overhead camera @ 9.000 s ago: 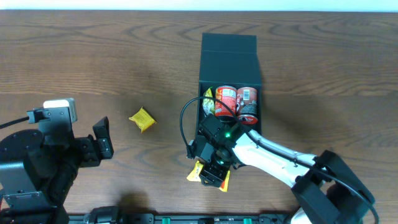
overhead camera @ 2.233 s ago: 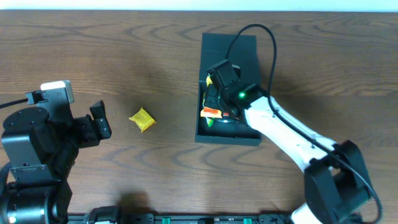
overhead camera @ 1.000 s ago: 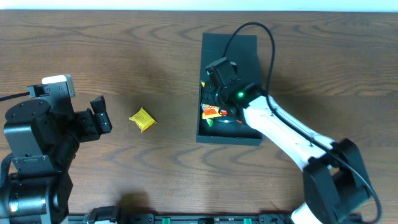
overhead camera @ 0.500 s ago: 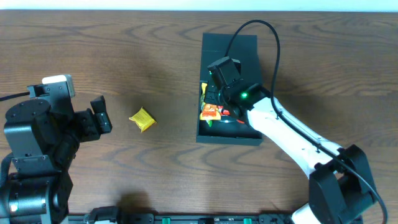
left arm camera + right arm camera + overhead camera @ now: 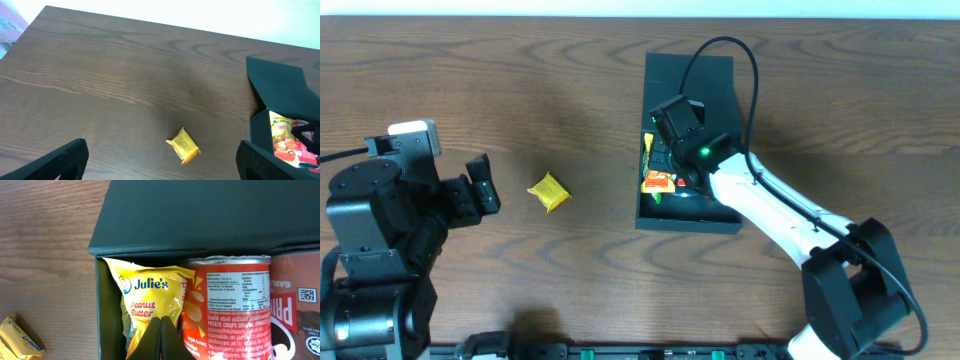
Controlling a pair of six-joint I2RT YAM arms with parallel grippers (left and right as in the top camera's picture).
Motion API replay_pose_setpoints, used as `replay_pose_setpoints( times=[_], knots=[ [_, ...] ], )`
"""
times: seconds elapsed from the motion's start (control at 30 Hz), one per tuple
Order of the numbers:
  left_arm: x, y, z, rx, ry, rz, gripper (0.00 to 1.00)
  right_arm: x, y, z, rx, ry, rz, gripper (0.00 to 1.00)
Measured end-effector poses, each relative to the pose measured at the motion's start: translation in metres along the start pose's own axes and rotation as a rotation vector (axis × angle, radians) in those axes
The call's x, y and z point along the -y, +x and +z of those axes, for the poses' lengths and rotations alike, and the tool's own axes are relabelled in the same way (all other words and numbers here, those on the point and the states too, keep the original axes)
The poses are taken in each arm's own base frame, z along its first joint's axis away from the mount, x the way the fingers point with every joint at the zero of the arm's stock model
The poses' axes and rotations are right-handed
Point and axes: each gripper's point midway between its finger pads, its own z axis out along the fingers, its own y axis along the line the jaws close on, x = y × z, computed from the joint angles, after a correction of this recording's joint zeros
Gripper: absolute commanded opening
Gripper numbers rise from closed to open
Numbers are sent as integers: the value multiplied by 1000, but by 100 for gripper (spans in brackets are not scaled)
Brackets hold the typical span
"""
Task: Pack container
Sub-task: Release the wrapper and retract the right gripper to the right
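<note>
The container (image 5: 685, 225) is a dark teal box lying open on the table, its flap lid (image 5: 690, 80) folded back. Inside are a yellow Julie's peanut butter packet (image 5: 147, 295), a red Pringles can (image 5: 225, 305), a brownish-red Pringles can (image 5: 297, 305) and an orange packet (image 5: 658, 181). My right gripper (image 5: 161, 325) hovers over the box's left side, jaws pressed together with nothing between them. My left gripper (image 5: 160, 160) stands wide open and empty above the table, just short of a small yellow packet (image 5: 183, 145).
The small yellow packet (image 5: 548, 192) lies on bare wood between the left gripper (image 5: 485, 188) and the container's left wall (image 5: 257, 130). The right arm's cable loops over the lid. The table's far edge meets a white wall.
The right gripper's jaws have closed empty over the box, and the arm shifted slightly. The orange packet stays in the container. The left arm has not moved.
</note>
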Motion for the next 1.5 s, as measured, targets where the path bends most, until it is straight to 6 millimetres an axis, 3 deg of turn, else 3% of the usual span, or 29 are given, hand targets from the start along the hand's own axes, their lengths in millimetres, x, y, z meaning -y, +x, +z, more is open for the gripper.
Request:
replay_pose_setpoints(
  times=[1.1,1.37,1.5],
  knots=[
    [0,0,0,0,1,0,96,1,16,9,-9,-6,-15,2],
    [1,0,0,-1,4,0,95,-4,8,8,19,-30,-17,1],
    [1,0,0,0,8,0,95,-1,-6,-10,55,-28,-47,2]
  ],
)
